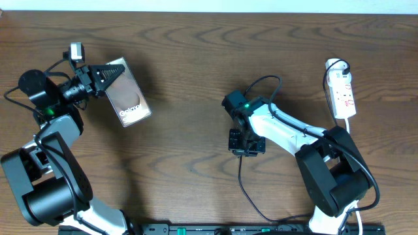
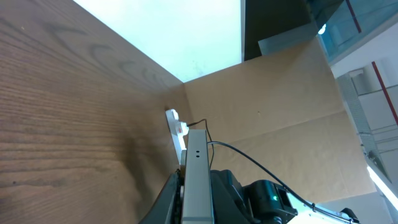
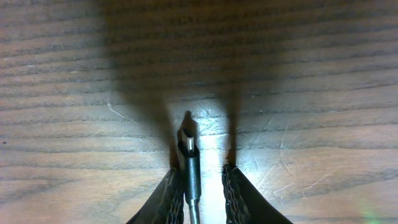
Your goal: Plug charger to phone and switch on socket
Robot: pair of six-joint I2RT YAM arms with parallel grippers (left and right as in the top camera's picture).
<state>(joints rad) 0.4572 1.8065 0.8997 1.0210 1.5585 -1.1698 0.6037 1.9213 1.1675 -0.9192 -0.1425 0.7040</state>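
Overhead: left gripper (image 1: pixel 112 73) has its jaws clamped on one end of the phone (image 1: pixel 130 98); the slab sticks out past the fingertips, tilted. Right gripper (image 1: pixel 247 145) points down at the table (image 1: pixel 183 52). The charger (image 3: pixel 189 163) plug tip sits between its jaws, against one finger (image 3: pixel 171 196), with a gap to the other. Can't tell if it's gripped. Cable trails off behind the jaws. Socket (image 1: pixel 341 91) lies well apart from both sets of jaws.

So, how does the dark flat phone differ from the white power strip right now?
The dark flat phone is gripped in the left end effector; the white oblong power strip lies free on the brown wooden table. The phone is wider; the strip narrower. Both are rectangular.
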